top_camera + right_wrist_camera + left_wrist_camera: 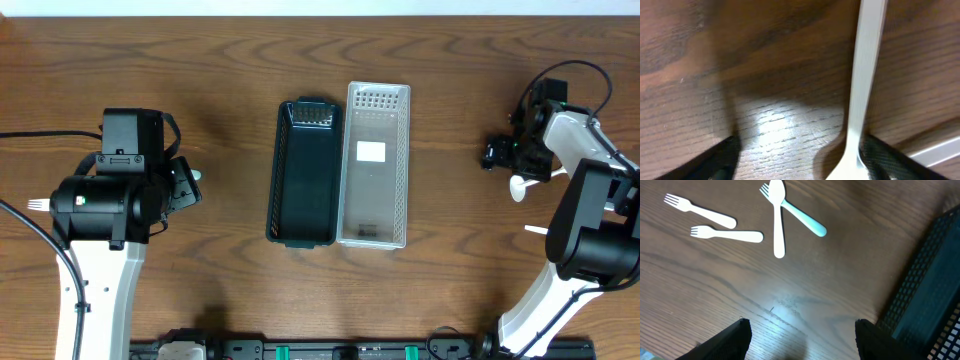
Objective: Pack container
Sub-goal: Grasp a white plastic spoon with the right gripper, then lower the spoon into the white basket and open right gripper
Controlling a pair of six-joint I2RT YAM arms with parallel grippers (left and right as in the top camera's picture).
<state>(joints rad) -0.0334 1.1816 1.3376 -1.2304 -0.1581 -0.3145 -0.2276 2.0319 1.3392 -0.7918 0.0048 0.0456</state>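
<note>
The two baskets sit side by side in the middle of the table (200, 60), with their long sides touching. The dark basket (303, 175) is on the left and the clear basket (375, 190) is on the right. I see no forks or spoons in either one, so I think the packing has not begun.

The white spoon (866, 70) lies flat on the wood near the right edge of the table, well apart from the baskets. My right pincer (800, 162) is low over it with its jaws apart, one on each side of the thin handle. It holds nothing yet. The handle is very close to one finger (885, 160) and far from the other.

I think the step now is to pick up this spoon. To do it well, I should slide the pincer sideways until the handle is in the middle. Then both fingers meet it together and it does not spin away. I should go right down to the wood, close softly and lift straight up.

My left pincer (802, 340) hangs over bare wood, open and empty. Ahead of it lie a white fork (700, 211), another white fork (727, 234) and a blue-green fork (805, 220) with a long white piece (778, 230) across it.
</note>
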